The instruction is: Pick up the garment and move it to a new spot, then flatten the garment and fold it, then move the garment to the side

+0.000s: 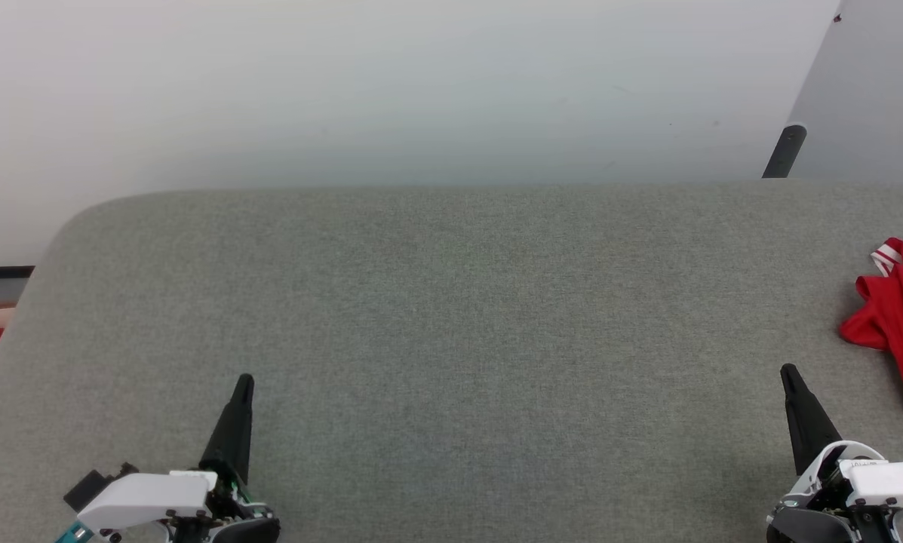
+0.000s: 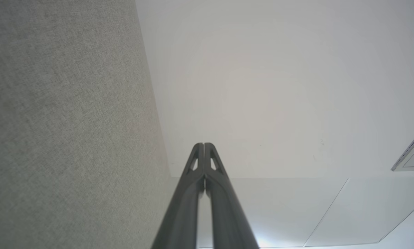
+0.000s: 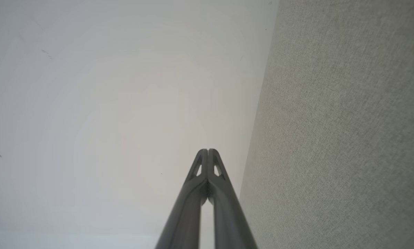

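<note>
Grey surface (image 1: 451,302): one garment (image 1: 900,317) (crumpled), two closed pincers (image 1: 244,379) (image 1: 787,369).

The head camera looks forward and down across the grey desk (image 1: 451,302), facing the white wall (image 1: 421,90) behind it, with the left hand (image 1: 244,383) and right hand (image 1: 787,373) at its lower corners. Each wrist camera sits close over the desk, rolled sideways, looking along its own fingers at that wall: desk on the left of the left wrist view, on the right of the right. All three share desk and wall.
</note>
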